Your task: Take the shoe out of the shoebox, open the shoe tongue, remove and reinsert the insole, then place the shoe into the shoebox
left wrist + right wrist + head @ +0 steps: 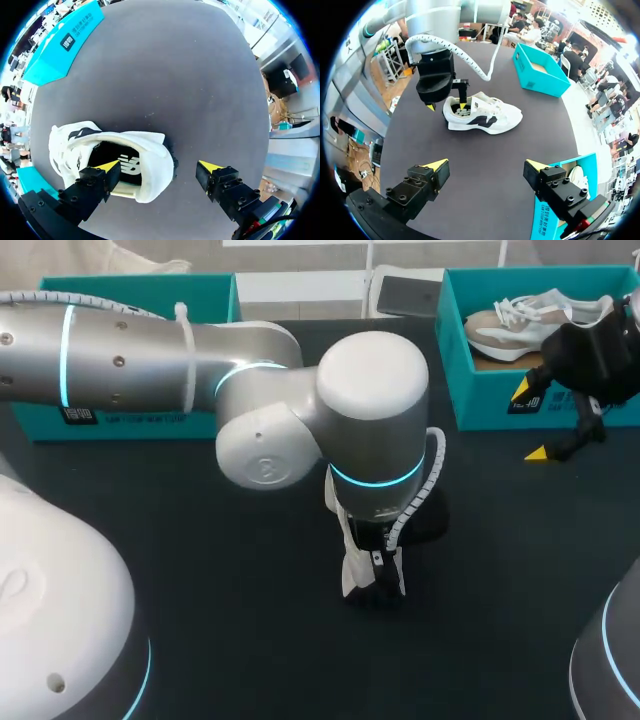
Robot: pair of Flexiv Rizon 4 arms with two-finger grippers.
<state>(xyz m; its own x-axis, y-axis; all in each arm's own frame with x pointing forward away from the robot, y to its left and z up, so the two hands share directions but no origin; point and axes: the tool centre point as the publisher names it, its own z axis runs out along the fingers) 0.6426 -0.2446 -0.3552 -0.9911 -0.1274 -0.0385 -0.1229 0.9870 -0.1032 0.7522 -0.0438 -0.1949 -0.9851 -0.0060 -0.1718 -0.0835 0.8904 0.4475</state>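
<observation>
Left gripper [375, 575], from above, sits mid-table over the white shoe [348, 570], well apart from the teal shoebox [500, 405] at the far edge. Its own camera shows it spread wide, one finger [95, 182] inside the shoe's collar, the other outside. Right gripper [486, 167], in its view, hangs released beside that shoebox, the shoe well ahead.

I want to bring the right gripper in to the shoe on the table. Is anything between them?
Nothing lies on the table between the right gripper and the shoe. The left gripper hangs open astride the heel, so that end is taken; the toe end is free.
</observation>
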